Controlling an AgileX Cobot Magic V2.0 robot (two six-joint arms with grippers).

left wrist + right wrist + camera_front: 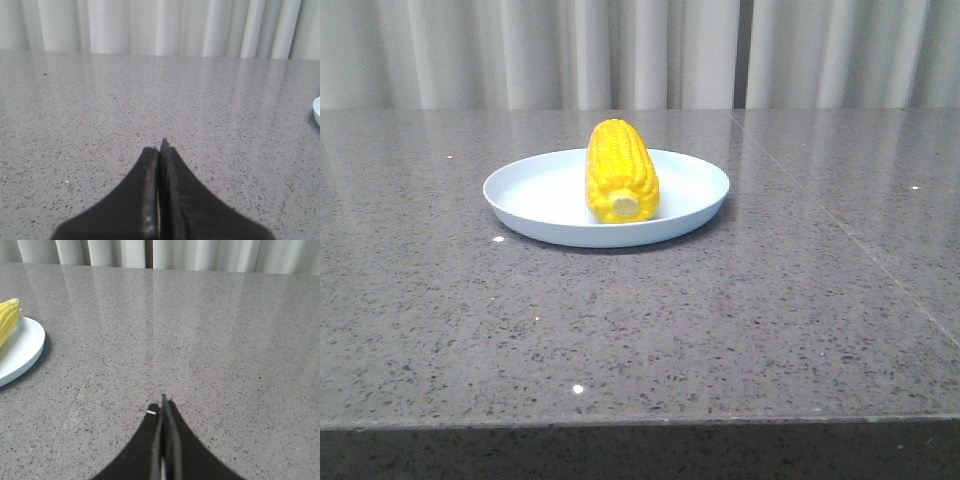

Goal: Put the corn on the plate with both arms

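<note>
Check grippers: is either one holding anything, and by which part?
Nothing held. Left gripper and right gripper both have fingers closed on nothing, over bare table. The corn lies on the plate.

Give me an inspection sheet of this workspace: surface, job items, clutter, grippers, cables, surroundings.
Surface: grey speckled stone table, glossy, with a seam line running along its right side.
Job's things: corn lies on the plate, stub end toward the camera; the plate sits flat, mid-table.
Clutter: nothing seen.
Grippers: left gripper shut, holding nothing, above bare table with the plate's edge off to its side; right gripper shut, holding nothing, clear of the plate. Neither shows in the front view.
Cables: nothing seen.
Surroundings: pale pleated curtain behind the table.
</note>
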